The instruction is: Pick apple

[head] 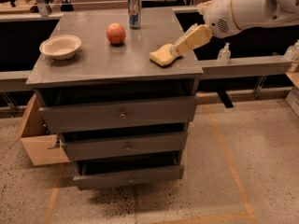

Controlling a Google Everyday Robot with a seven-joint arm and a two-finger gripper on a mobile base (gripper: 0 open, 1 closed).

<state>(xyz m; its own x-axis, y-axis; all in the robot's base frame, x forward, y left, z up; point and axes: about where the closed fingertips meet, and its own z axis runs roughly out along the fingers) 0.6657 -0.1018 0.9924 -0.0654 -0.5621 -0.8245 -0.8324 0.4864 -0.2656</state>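
The apple [116,33] is small, round and red-orange, and it sits on the grey cabinet top [93,64] toward the back middle. My gripper [175,51] is at the end of the white and beige arm that reaches in from the upper right. It hangs over the right edge of the top, right by the yellow sponge [161,55]. The gripper is well to the right of the apple and nearer the front, apart from it.
A white bowl [60,46] sits at the left of the top, and a tall can [134,11] stands just behind and right of the apple. Three drawers [122,115] sit partly open below. A cardboard box [35,139] lies at the lower left. A clear bottle [224,54] stands on the right ledge.
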